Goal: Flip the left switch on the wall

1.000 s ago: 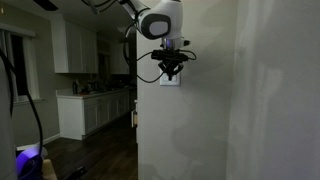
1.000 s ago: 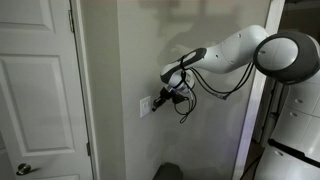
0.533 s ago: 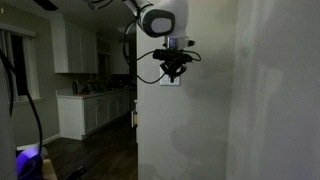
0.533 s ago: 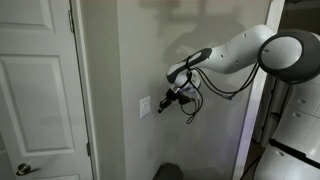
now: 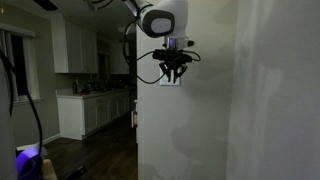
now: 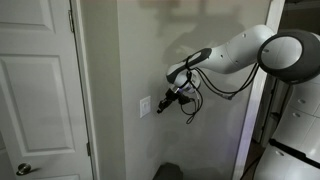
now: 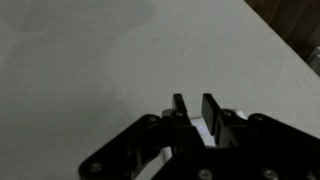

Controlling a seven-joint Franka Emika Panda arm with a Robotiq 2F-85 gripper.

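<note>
Arm (image 6: 238,50) stretched sideways, end effector (image 6: 161,107) tilted downward, fingers (image 7: 210,108) narrowly parted

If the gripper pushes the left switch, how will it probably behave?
The left switch sits flat against the wall, so it should probably tilt in place, not slide. It looks smooth and white, so the gripper might slip off it.

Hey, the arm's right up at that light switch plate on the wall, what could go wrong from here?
1. The left switch sits tight beside its neighbour on the small plate. A slight sideways drift of the gripper could press the wrong rocker, or both.
2. The room is dim, and in the wrist view the fingers hide most of the plate, so alignment is hard to judge.
</note>
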